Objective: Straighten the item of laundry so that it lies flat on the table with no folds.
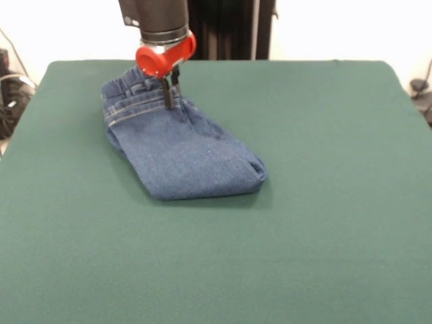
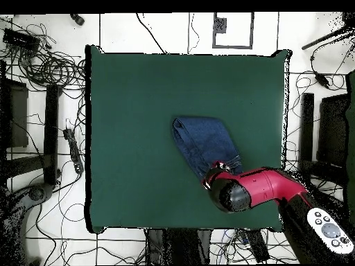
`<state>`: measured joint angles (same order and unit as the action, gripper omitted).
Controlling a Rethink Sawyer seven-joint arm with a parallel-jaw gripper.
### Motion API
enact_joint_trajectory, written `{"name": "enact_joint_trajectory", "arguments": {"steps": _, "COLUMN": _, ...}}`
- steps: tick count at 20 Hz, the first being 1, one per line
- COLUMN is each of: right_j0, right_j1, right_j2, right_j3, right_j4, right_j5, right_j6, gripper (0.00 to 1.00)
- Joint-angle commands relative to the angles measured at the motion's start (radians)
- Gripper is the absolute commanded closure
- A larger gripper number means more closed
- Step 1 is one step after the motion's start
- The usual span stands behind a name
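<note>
Item: my claw [image 1: 170,91]. It hangs in the upper left of the front view, below a red collar, its dark tips down at the waistband of the jeans [image 1: 182,148]. The tips look close together and pressed into the denim, but I cannot tell whether they are closed on the cloth or merely touching it.

Item: jeans. Blue denim, folded over on themselves into a short wedge, gathered waistband toward the upper left of the front view, rounded fold toward the centre. In the overhead view the jeans [image 2: 206,142] lie right of centre, with my red arm [image 2: 267,188] entering from the lower right and covering their lower end.

Item: desk [image 1: 324,223]. Dark green felt-like top with rounded corners, much larger than the jeans. In the overhead view the desk [image 2: 132,138] fills the middle of the frame.

Item: room. Pale tiled floor [image 2: 166,34] around the desk, with tangled black cables [image 2: 48,69] at the upper left and dark stands along both sides.
</note>
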<state>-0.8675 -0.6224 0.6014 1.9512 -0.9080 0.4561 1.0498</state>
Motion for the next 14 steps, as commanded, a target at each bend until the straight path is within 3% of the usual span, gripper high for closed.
{"name": "enact_joint_trajectory", "arguments": {"steps": 1, "right_j0": 0.090, "right_j1": -0.039, "right_j2": 0.049, "right_j3": -0.027, "right_j4": -0.005, "right_j5": 0.077, "right_j6": -0.044, "gripper": 1.00}}
{"name": "enact_joint_trajectory", "arguments": {"steps": 14, "right_j0": 0.103, "right_j1": -0.068, "right_j2": 0.066, "right_j3": 0.005, "right_j4": 0.073, "right_j5": 0.060, "right_j6": 0.011, "gripper": 1.00}}
